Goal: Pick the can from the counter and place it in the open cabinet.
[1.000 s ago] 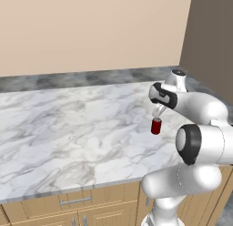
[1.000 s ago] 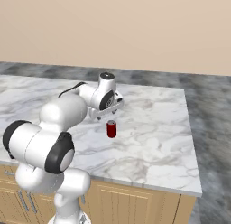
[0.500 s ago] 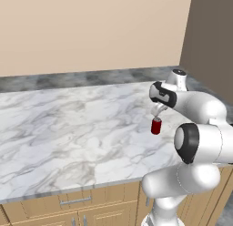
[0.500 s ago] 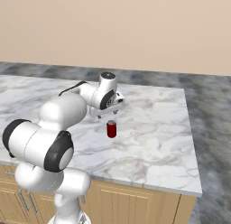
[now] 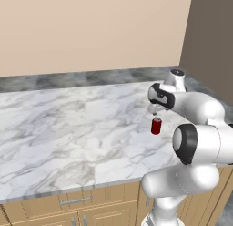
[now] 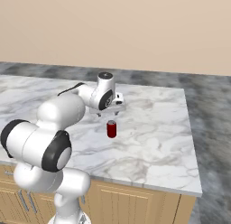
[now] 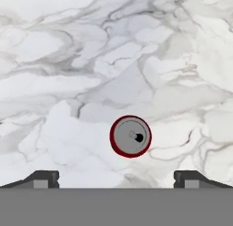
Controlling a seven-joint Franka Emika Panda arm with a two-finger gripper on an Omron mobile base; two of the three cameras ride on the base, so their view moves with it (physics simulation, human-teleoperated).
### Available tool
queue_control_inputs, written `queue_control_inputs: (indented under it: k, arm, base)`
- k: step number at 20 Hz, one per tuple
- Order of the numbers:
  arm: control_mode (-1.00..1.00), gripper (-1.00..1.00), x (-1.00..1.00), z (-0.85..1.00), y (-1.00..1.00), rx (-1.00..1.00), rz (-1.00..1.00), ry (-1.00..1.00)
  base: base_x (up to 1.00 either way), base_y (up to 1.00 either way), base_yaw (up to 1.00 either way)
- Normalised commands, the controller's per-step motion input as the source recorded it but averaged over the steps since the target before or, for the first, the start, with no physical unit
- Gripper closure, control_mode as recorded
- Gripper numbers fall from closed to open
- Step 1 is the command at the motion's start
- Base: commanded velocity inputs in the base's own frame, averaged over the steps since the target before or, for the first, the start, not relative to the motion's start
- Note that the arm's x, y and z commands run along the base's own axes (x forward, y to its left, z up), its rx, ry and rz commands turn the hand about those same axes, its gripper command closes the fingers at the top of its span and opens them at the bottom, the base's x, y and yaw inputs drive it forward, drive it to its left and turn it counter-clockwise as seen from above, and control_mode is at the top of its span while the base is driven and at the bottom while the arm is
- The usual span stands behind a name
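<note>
pincer (image 7: 116, 177) lowered slightly | spread wide, empty | can (image 7: 130, 136) top seen end-on

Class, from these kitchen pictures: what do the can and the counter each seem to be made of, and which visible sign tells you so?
The can looks like painted metal: glossy red wall, flat silvery-grey top with a dark opening. The counter looks like polished marble or an imitation of it: white slab with grey veining; a render cannot settle which.

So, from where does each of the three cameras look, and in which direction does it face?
Left base view: behind the arm on its left, facing forward and down over the counter; arm rises lower right.
Right base view: behind on its right, same counter; arm lower left.
Hand view: on the hand, straight down at the can; fingertips at bottom.
Shared: can, gripper above it.
</note>
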Motion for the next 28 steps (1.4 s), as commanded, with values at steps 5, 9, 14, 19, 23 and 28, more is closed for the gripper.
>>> queue_control_inputs:
  k: [5,9,14,19,23,28]
  arm:
    - [-1.0,-1.0,0.0,-0.06,0.0,0.01,-0.29,0.0]
    - [-1.0,-1.0,0.0,0.0,0.0,0.0,-0.05,0.0]
    - [-1.0,-1.0,0.0,-0.08,0.0,0.0,0.0,0.0]
    - [-1.0,-1.0,0.0,-0.16,0.0,0.0,0.0,0.0]
    - [-1.0,-1.0,0.03,-0.14,0.0,0.0,0.0,0.0]
    - [-1.0,-1.0,0.11,-0.13,-0.06,0.0,-0.01,0.0]
  base:
    - [0.0,0.0,0.0]
    - [0.0,0.0,0.0]
    - [0.0,0.0,0.0]
    - [0.0,0.0,0.0]
    - [0.0,0.0,0.0]
    - [0.0,0.0,0.0]
